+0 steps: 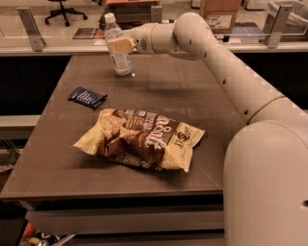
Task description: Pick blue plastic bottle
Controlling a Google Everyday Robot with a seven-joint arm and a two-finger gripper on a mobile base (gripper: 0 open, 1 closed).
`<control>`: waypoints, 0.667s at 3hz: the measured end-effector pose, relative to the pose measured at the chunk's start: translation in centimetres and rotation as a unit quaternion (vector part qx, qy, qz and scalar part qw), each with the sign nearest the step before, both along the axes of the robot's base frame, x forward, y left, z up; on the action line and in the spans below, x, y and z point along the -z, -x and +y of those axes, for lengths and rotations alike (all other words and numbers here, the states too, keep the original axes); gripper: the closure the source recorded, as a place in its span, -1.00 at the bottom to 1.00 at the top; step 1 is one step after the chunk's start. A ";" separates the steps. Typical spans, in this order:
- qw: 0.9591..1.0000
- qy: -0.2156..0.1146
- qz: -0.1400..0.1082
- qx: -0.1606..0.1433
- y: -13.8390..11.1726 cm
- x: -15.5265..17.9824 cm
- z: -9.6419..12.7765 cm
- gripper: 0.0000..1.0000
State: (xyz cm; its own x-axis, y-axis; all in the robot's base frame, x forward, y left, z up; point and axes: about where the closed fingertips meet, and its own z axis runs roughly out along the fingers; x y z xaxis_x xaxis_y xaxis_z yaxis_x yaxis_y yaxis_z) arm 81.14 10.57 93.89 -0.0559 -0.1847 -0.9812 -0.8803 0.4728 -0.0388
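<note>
The blue plastic bottle (121,62) is a slim clear bottle with a white cap, near the back edge of the dark table (192,96), left of centre. It leans with its cap to the left, and its base is at or just above the table top. My gripper (119,45) reaches in from the right at the bottle's middle and is closing on it. One pale finger (123,45) lies across the front of the label and hides part of it.
A small dark-blue snack wrapper (87,97) lies on the left of the table. A large brown and cream chip bag (139,138) lies near the front middle. My arm (226,72) spans the right side. A glass partition and a cardboard box (220,14) stand behind the table.
</note>
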 end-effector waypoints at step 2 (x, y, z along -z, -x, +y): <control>1.000 0.000 0.002 -0.004 0.1 0.2 0.6 1.00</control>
State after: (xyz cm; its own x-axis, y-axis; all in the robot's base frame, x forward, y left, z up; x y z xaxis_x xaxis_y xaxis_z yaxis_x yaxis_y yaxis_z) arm 81.04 11.17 93.67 -0.0577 -0.1849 -0.9811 -0.8843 0.4655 -0.0357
